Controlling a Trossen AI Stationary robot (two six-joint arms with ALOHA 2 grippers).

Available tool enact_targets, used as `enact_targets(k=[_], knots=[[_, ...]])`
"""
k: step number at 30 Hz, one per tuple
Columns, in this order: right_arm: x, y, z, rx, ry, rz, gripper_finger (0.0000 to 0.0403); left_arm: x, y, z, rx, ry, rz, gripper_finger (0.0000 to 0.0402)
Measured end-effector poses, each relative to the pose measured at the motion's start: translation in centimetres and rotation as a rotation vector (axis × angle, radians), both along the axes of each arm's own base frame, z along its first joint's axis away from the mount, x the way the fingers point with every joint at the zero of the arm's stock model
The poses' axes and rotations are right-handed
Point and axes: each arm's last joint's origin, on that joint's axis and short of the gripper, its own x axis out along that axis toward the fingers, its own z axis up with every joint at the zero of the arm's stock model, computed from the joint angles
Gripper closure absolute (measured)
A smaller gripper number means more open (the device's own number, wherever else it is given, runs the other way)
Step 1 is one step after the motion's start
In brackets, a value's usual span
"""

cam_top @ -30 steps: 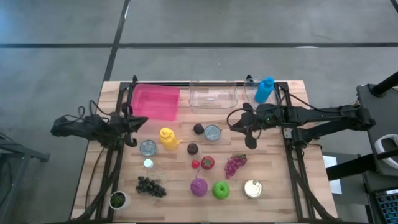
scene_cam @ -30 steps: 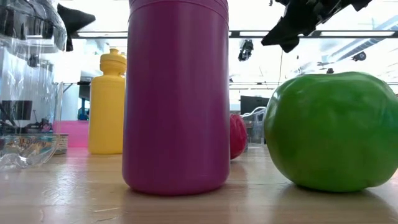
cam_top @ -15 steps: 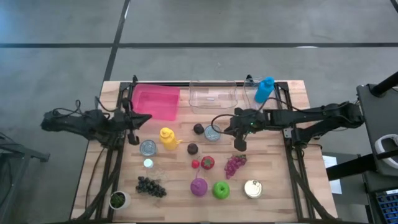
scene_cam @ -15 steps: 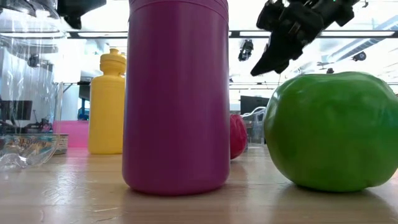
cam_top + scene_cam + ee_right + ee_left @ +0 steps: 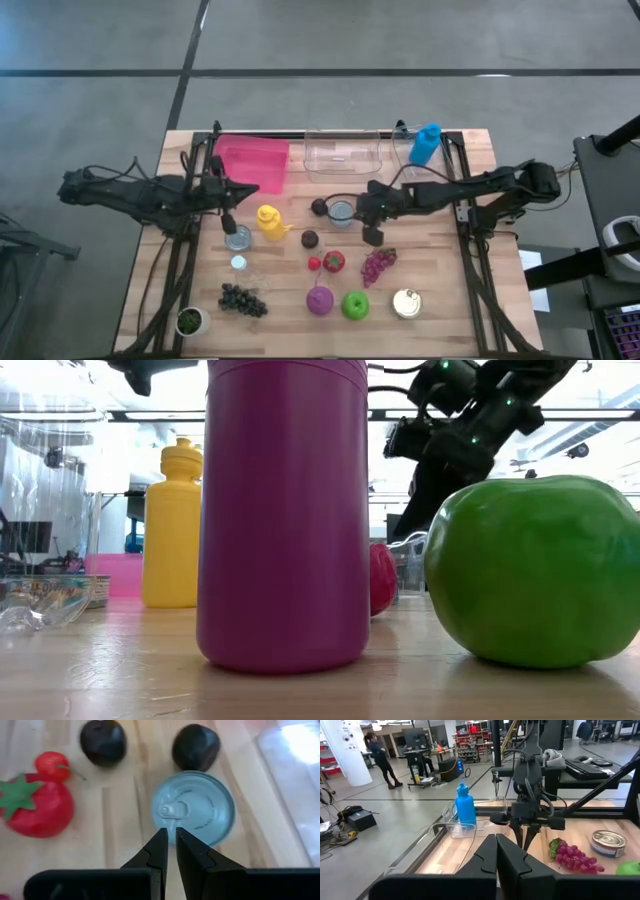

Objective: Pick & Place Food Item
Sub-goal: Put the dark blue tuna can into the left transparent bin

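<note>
Status: nothing picked. Your right gripper [image 5: 169,845] hung closed and empty just beside the silver can [image 5: 195,808]; left gripper [image 5: 496,852] was closed, idle.

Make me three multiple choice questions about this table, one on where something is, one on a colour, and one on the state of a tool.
1. Where does the blue bottle stand?
A. at the table's far edge, beside the clear container
B. inside the pink bin
C. next to the green apple

2. What colour is the bottle beside the green apple?
A. yellow
B. purple
C. blue

3. How is the right tool set?
A. wide open around the tomato
B. shut, empty, pointing at the silver can
C. shut on a dark plum

Answers: 1 A, the high view shows the blue bottle just right of the clear container at the far edge. 2 B, the purple bottle stands directly left of the apple. 3 B, the right wrist view shows the fingers nearly together with nothing between them, tips at the can's lid.
</note>
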Motion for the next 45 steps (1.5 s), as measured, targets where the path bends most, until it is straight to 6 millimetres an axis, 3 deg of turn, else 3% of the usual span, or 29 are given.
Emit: enact_targets(k=[6, 18, 45], knots=[[0.2, -1.2, -1.2, -0.021, 0.040, -0.104, 0.0371, 0.1, 0.0, 0.0, -0.013, -0.001, 0.003, 0.0401], [0.3, -2.5, -2.3, 0.117, 0.036, -0.418, 0.0371, 0.1, 0.0, -0.1, -0.028, -0.005, 0.006, 0.0401], [1.7, -2.6, -3.5, 0.138, 0.058, -0.440, 0.0372, 0.1, 0.0, -0.2, -0.021, 0.006, 0.004, 0.0400]])
